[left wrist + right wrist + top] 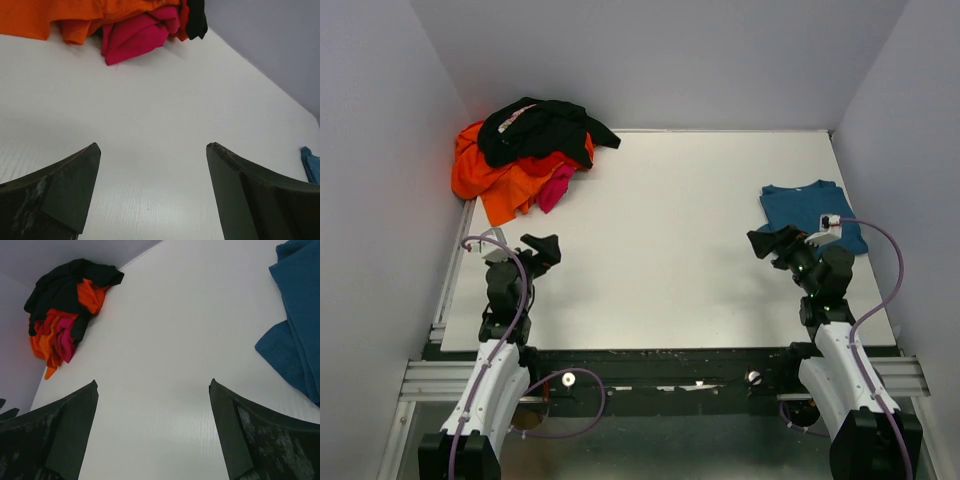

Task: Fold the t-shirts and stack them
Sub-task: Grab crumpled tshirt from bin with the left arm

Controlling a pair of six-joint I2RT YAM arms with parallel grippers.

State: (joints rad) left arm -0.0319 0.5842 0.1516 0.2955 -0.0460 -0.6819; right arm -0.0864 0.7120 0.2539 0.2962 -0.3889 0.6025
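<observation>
A heap of t-shirts lies in the far left corner: a black tee (545, 128) on top, an orange tee (495, 180) under it and a magenta-pink tee (558, 186) poking out at the front. The pink tee (135, 35) and orange tee (50, 15) show in the left wrist view, the heap (65, 315) also in the right wrist view. A folded teal-blue tee (810, 212) lies at the right, also seen in the right wrist view (297, 325). My left gripper (542, 247) is open and empty over the table. My right gripper (770, 240) is open and empty, just left of the blue tee.
The white table (660, 240) is boxed in by grey walls (380, 150) on the left, back and right. A metal rail (660, 375) runs along the near edge by the arm bases.
</observation>
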